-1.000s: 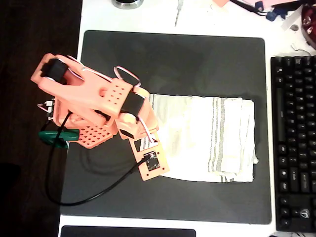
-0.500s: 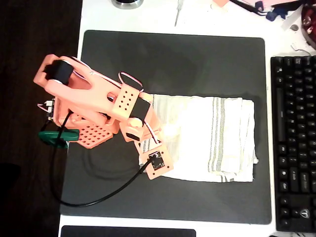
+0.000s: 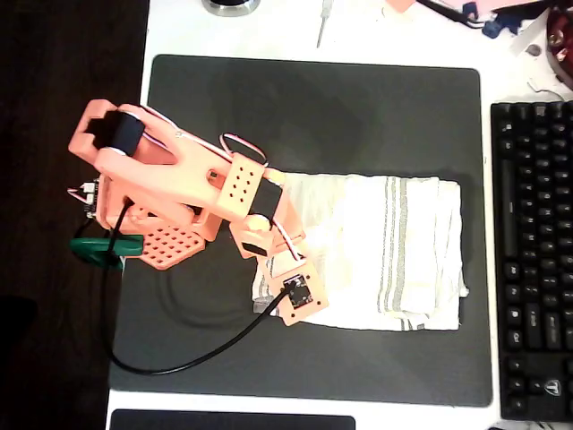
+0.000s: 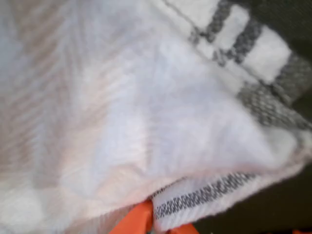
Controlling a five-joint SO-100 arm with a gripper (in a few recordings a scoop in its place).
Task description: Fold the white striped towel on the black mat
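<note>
one towel (image 3: 385,251), one mat (image 3: 340,107)

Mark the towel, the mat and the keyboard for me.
white striped towel (image 3: 394,255), overhead view, plain middle of the cloth.
black mat (image 3: 322,112), overhead view, bare upper area.
keyboard (image 3: 535,260), overhead view, middle key rows.

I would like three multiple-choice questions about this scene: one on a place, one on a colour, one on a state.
1. Where does the white striped towel lie?
A. on the keyboard
B. on the black mat
C. on the bare white table

2. What colour is the arm?
A. orange
B. blue
C. green

3. How does the tool stand to the towel?
A. far above it
B. beside it on the mat
C. at its edge, cloth bunched over an orange finger

Answers: 1 B, mat shows all round the towel. 2 A, orange in the overhead view. 3 C, the wrist view shows the striped hem over the finger.
</note>
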